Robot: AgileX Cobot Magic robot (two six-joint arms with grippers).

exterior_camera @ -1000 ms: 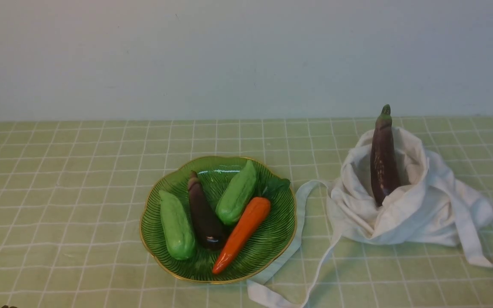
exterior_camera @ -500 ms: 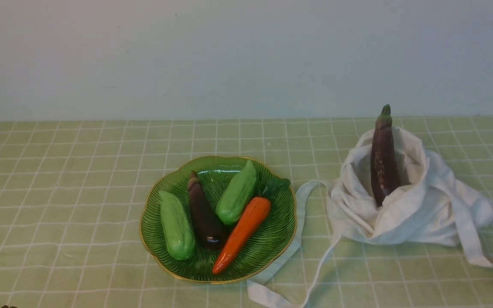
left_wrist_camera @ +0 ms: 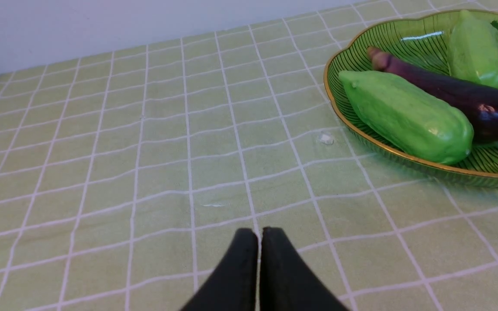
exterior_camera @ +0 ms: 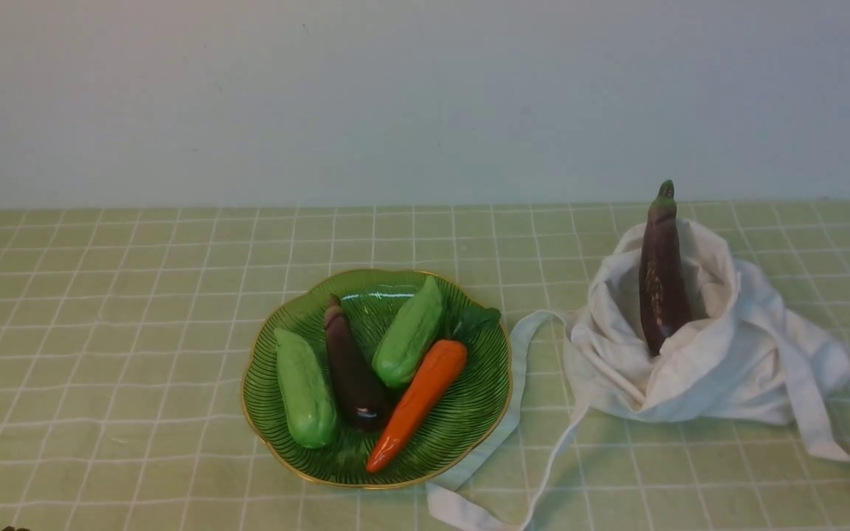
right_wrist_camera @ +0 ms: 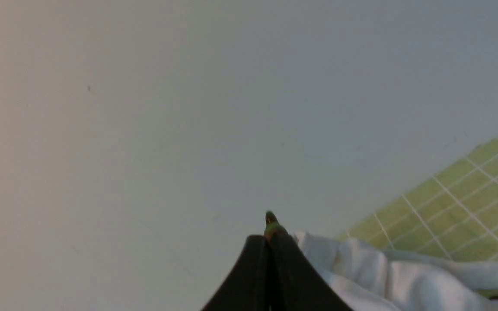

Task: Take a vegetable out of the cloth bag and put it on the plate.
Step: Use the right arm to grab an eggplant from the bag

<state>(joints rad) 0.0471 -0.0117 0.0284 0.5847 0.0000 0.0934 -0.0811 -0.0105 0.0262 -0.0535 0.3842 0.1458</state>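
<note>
The long purple-brown eggplant [exterior_camera: 661,280] stands nearly upright in the off-white cloth bag [exterior_camera: 727,361] at the right, green stem tip up. The green ribbed plate [exterior_camera: 469,413] with gold rim sits at the centre. Neither gripper shows in the front view. My left gripper [left_wrist_camera: 260,231] is shut and empty above the checked cloth, with the plate [left_wrist_camera: 348,58] off to one side of it. My right gripper [right_wrist_camera: 268,237] is shut and empty, well short of the bag [right_wrist_camera: 404,276]. The eggplant's stem tip [right_wrist_camera: 270,220] peeks out just beyond its fingertips.
On the plate lie two green gourds [exterior_camera: 305,387] [exterior_camera: 410,332], a short near-black eggplant [exterior_camera: 351,376] and an orange carrot [exterior_camera: 417,402]. A bag strap [exterior_camera: 513,435] trails along the plate's right rim to the front edge. A pale wall stands behind the table.
</note>
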